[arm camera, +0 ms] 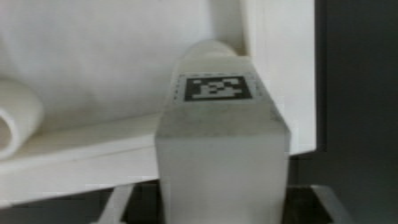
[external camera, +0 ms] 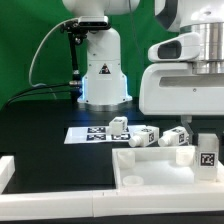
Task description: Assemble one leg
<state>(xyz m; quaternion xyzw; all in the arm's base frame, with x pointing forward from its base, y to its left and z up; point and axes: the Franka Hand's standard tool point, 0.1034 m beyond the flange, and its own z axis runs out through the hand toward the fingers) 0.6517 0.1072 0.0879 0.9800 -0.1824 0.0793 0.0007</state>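
- Tabletop [external camera: 40,120]: black surface, bordered by a white raised rail along the near edge and at the exterior view's left.
- Marker board [external camera: 85,133]: thin flat white board with tags, lying on the tabletop left of centre in the exterior view, in front of the robot base [external camera: 103,75].
- Loose legs [external camera: 118,127]: two short white posts with black-and-white tags, one on the board and one at its right end; one more [external camera: 146,138] lies to their right.
- Tray-like part [external camera: 150,165]: large white square piece with raised rim, near the front edge, right of centre in the exterior view.
- Leg [external camera: 207,152]: white tagged post, upright at the exterior view's far right, beside the tray-like part's right edge. In the wrist view the same leg [arm camera: 222,140] fills the middle, its tag facing the camera, the white tray-like part [arm camera: 107,60] behind it.
- Gripper [external camera: 207,135]: positioned directly over this leg; jaws appear closed on the leg, dark finger pads [arm camera: 338,203] showing at its lower sides in the wrist view.
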